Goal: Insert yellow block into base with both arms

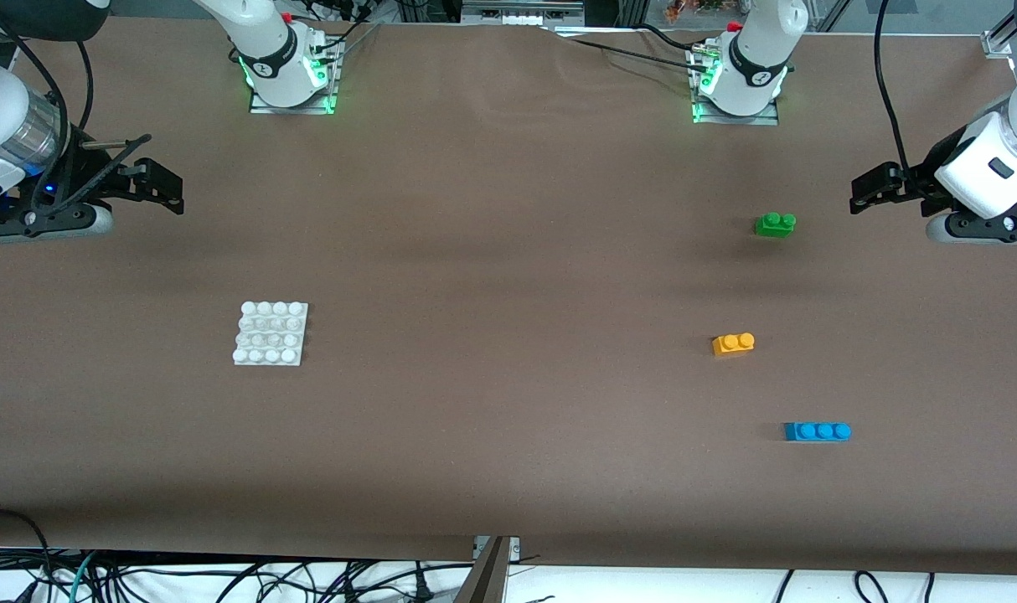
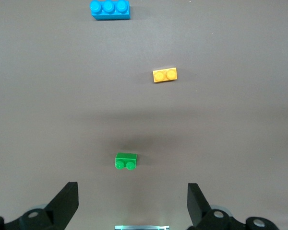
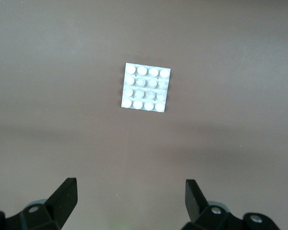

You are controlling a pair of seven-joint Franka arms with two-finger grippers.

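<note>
The yellow block lies on the brown table toward the left arm's end; it also shows in the left wrist view. The white studded base lies toward the right arm's end and shows in the right wrist view. My left gripper hangs open and empty above the table's left-arm end, apart from the block; its jaws stand wide in the left wrist view. My right gripper hangs open and empty above the right-arm end, apart from the base; its jaws stand wide in the right wrist view.
A green two-stud brick lies farther from the front camera than the yellow block and shows in the left wrist view. A blue three-stud brick lies nearer and shows there too. Cables hang along the table's front edge.
</note>
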